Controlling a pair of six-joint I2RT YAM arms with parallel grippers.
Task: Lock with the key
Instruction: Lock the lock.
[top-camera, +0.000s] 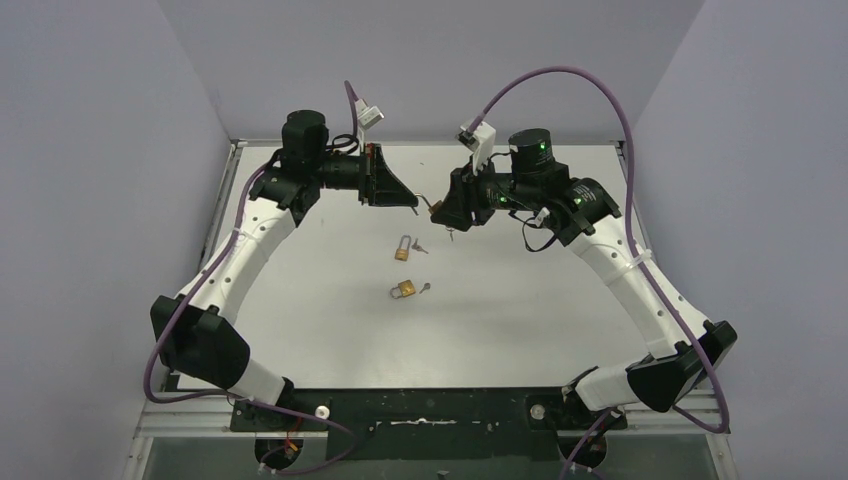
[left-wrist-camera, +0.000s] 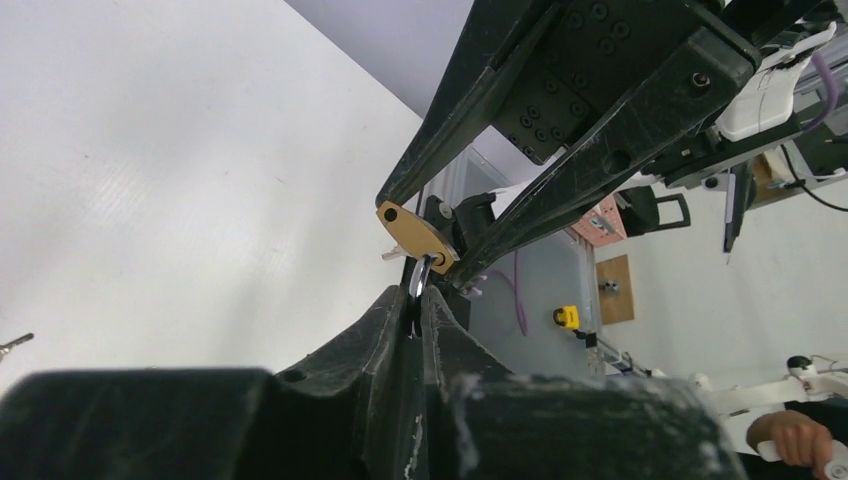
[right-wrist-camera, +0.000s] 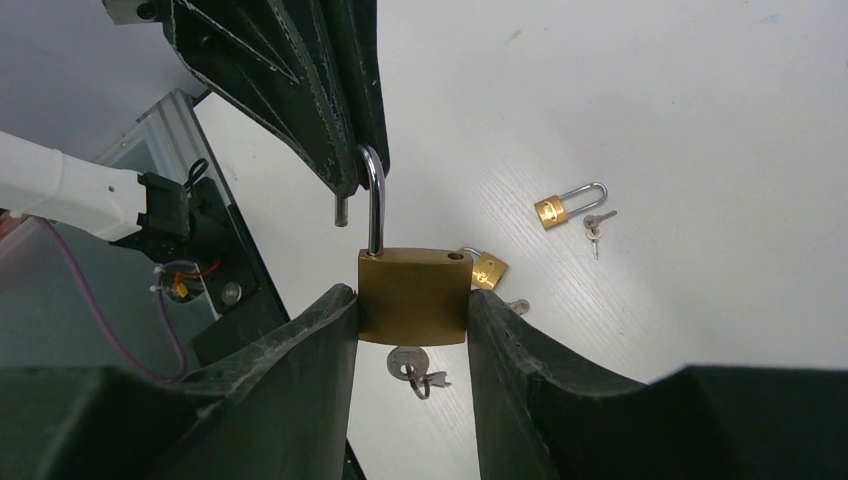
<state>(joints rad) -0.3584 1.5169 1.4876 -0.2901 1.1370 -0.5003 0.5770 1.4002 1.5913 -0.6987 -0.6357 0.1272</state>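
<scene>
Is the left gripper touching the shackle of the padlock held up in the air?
Touching. In the left wrist view, the left gripper is pinched shut on the silver shackle of the brass padlock.

Left pincer (left-wrist-camera: 419, 305) pinches the silver shackle (left-wrist-camera: 420, 278) of a brass padlock (left-wrist-camera: 410, 230), whose body the right pincer (left-wrist-camera: 422, 240) clamps above a white counter (left-wrist-camera: 150, 180).

No words or nos. to read anywhere. Tiny dark marks on face of small gold padlock (right-wrist-camera: 552, 210), too small & blurry to make out. Same w/ big padlock (right-wrist-camera: 414, 296): plain gold front, no letters to see.
</scene>
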